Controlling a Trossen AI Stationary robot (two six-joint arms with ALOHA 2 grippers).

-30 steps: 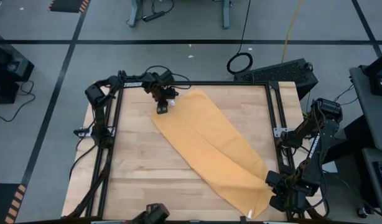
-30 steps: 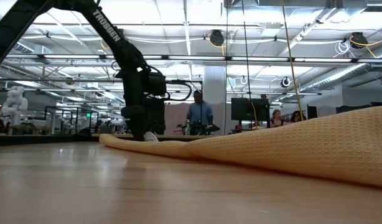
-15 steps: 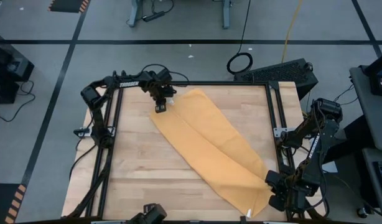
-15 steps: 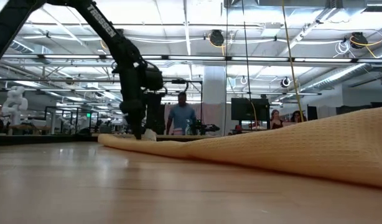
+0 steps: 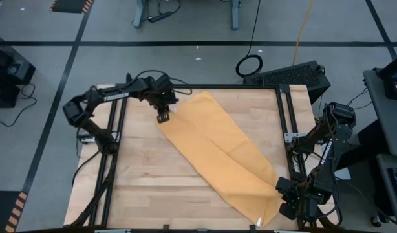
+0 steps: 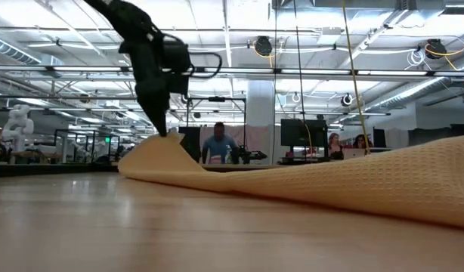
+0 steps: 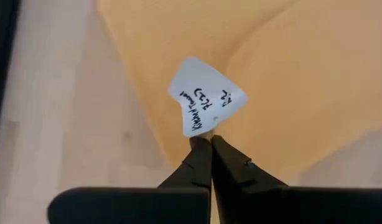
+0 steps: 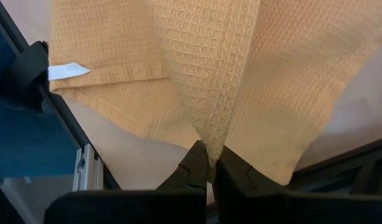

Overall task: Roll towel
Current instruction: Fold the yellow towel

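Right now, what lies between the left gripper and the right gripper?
In the high view, only the towel spans diagonally from the left gripper to the right gripper; each is shut on a corner.

Overhead camera straight down, low camera level across table [image 6: 103,227], wrist cameras close, all sharing towel [image 5: 218,155]

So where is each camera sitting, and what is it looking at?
High view: above the wooden table, looking straight down; shows both arms and the mustard-yellow waffle-cloth towel.
Low view: at table-top height, looking across into the room; shows the left gripper lifting a towel corner.
Left wrist view: on the left arm, looking past its shut fingers at a white tag.
Right wrist view: on the right arm; the right gripper pinches the towel.
All four views show the towel.
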